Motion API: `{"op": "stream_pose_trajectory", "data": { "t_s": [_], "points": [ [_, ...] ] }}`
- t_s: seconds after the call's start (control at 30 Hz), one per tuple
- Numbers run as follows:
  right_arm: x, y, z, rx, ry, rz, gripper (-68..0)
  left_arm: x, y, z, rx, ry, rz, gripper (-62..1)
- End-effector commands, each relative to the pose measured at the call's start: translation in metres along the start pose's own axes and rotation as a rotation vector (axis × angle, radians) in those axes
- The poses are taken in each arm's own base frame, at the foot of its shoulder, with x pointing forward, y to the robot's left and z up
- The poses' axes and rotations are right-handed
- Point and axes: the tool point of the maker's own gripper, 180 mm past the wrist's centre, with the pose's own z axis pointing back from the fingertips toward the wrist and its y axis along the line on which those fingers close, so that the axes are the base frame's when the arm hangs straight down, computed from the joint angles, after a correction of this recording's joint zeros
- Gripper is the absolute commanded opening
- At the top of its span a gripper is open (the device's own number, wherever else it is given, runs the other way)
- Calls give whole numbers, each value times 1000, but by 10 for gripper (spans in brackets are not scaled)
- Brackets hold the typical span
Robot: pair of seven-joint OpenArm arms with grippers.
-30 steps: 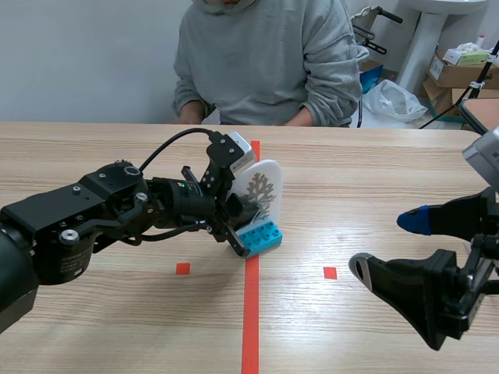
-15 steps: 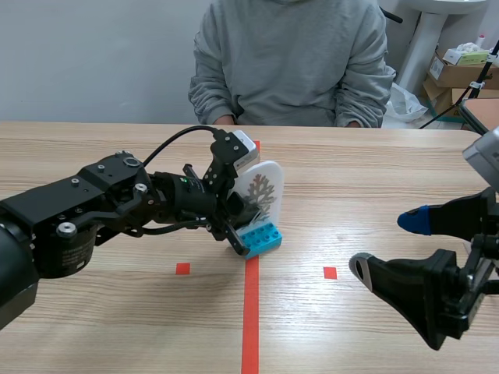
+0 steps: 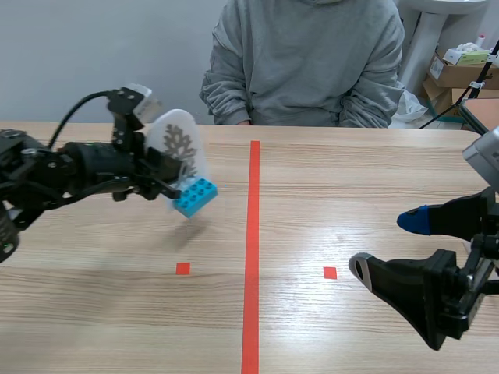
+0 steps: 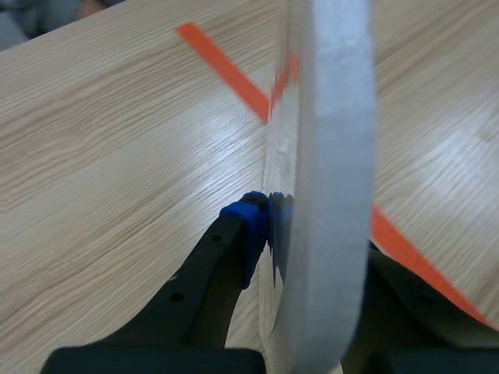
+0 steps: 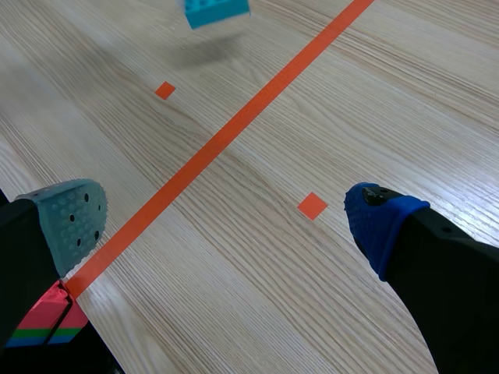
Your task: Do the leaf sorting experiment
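Observation:
A white leaf card (image 3: pixel 181 146) with a grey leaf print stands in a light blue brick base (image 3: pixel 195 196). My left gripper (image 3: pixel 166 176) is shut on the card and holds it above the table, left of the centre line. In the left wrist view the card's white edge (image 4: pixel 331 179) fills the space between my fingers (image 4: pixel 243 234). The blue brick base (image 5: pixel 216 11) also shows far ahead in the right wrist view, with its shadow on the wood. My right gripper (image 3: pixel 390 248) is open low at the right; its pads (image 5: pixel 74 220) are wide apart over bare table.
A person in a grey sweatshirt (image 3: pixel 308 62) sits across the table. Cardboard boxes (image 3: pixel 460 74) stand beyond the table at the back right.
My left gripper has lifted the leaf card off the centre line and carried it to the left and away from me. The right arm has not moved.

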Motion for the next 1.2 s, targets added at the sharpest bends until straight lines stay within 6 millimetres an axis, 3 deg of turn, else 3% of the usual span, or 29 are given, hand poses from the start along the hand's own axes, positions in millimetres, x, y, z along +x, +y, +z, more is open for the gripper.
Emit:
{"op": "stream_pose_trajectory", "data": {
  "t_s": [0.0,0.27,0.5,0.8,1.17],
  "points": [
    [15,-3,2,1,-38,30,-41,5,20,14,49,-26,2,-565],
    [15,-3,2,1,-39,30,-41,-25,103,76,333,-21,122,-565],
    [15,-3,2,1,-39,30,-41,-45,157,117,559,18,153,-565],
    [16,-3,2,0,-42,32,-41,-62,189,129,686,67,156,-565],
    [16,-3,2,0,-45,31,-41,-73,196,128,700,103,147,-564]
  ]
}}
